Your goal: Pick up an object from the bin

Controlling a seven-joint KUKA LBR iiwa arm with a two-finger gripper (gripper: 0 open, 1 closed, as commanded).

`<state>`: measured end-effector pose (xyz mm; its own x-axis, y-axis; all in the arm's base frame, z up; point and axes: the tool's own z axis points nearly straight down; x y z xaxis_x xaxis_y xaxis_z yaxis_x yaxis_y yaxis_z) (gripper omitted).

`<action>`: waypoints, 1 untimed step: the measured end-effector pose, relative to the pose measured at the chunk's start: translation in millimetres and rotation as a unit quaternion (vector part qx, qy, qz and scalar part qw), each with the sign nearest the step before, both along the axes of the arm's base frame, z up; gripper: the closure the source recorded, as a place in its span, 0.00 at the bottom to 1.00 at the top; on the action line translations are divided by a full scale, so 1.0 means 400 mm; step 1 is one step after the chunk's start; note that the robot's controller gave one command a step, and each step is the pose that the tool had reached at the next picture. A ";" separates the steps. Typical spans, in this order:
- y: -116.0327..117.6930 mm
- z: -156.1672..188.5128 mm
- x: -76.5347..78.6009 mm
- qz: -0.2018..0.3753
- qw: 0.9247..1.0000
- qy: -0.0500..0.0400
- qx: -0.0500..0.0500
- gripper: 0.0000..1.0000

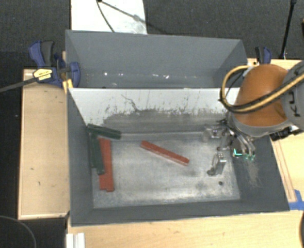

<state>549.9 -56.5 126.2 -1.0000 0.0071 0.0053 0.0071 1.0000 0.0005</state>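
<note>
My gripper (215, 168) hangs over the right part of the bin floor, its metal fingers pointing down with nothing seen between them. A flat red-brown stick (164, 153) lies tilted on the floor in the middle, well to the left of the gripper. Against the left wall lies a red bar (106, 165) with a dark green L-shaped piece (96, 148) beside and across its top end.
The arm with its orange cover and cables comes in over the bin's right rim. The sloped grey walls stand close on the gripper's right and behind it. Bare floor lies between the gripper and the stick.
</note>
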 end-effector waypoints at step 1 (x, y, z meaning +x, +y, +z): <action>0.060 -0.148 0.090 -0.002 1.000 -0.004 0.001 0.00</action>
<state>585.8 -32.7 67.1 -0.9999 0.0113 -0.0027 0.0113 0.9999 0.0019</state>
